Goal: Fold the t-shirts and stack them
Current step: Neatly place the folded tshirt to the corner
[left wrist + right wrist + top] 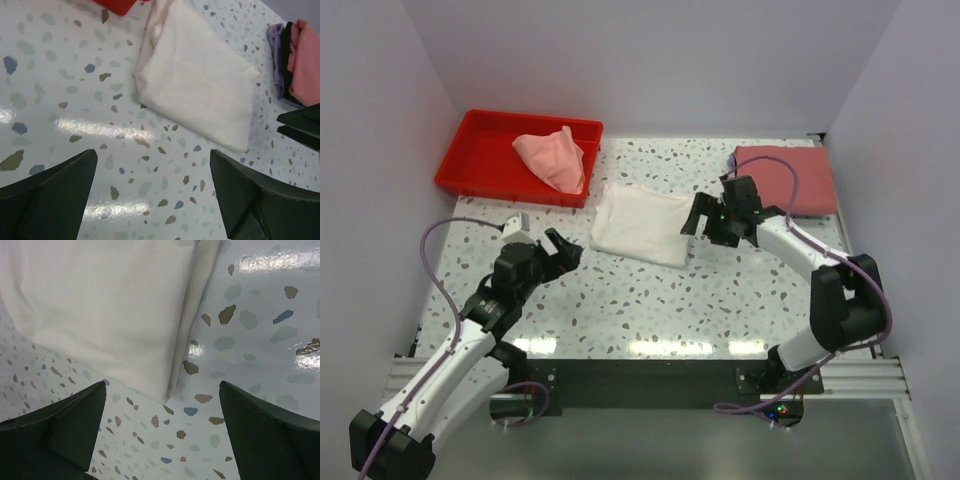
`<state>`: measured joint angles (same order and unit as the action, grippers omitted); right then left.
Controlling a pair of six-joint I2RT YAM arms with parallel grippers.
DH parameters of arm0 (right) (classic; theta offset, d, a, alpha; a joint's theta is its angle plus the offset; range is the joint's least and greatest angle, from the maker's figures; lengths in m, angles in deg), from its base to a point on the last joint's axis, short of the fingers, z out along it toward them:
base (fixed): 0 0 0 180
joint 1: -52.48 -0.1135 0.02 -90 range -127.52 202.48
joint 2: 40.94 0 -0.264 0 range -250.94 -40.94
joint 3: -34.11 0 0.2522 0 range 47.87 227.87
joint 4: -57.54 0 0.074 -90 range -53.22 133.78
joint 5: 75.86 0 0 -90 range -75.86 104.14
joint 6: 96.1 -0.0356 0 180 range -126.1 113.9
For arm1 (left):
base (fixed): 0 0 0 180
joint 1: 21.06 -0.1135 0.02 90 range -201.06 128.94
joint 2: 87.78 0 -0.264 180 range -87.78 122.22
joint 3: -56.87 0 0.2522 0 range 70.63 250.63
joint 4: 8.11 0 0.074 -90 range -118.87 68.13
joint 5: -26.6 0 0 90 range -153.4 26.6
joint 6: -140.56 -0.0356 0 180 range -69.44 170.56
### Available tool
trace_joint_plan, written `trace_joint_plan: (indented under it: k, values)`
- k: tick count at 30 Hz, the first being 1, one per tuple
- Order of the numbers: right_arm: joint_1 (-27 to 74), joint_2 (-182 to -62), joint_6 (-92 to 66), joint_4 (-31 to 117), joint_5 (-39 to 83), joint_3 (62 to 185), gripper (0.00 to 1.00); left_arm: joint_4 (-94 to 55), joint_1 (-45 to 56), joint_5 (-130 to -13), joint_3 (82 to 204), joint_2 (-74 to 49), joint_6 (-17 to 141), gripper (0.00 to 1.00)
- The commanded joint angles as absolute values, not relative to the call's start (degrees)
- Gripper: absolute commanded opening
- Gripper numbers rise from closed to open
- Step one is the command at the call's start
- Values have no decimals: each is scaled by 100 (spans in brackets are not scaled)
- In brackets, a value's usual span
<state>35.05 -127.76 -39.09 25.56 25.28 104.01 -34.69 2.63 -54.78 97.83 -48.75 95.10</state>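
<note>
no readable text, no labels, no brand marks, no numbers, no signs on any surface in these views

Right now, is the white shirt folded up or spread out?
Folded. The white shirt lies as a small neat rectangle on the table, with stacked layers showing along its edge.
</note>
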Motion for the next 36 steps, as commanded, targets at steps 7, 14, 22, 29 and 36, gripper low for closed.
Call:
trace_joint_plan:
  k: [7, 14, 22, 29, 36]
  values:
    - [2822, -14173, -4152, 2235, 757, 11755, 96, -4024, 241, -5154, 9612, -5078, 9618, 100]
    - [2752, -14737, -4152, 2163, 632, 12012, 90, -3980, 241, -5180, 9612, -4840, 9592, 100]
    - [2708, -15237, -4046, 2216, 843, 12161, 78, -3954, 241, -5180, 9594, -4831, 9556, 100]
    - [2620, -15449, -4038, 2286, 860, 12214, 61, -3989, 241, -5180, 9603, -4823, 9565, 100]
    - [2541, -15686, -3836, 2383, 676, 12276, 40, -4085, 241, -5128, 9629, -4796, 9574, 100]
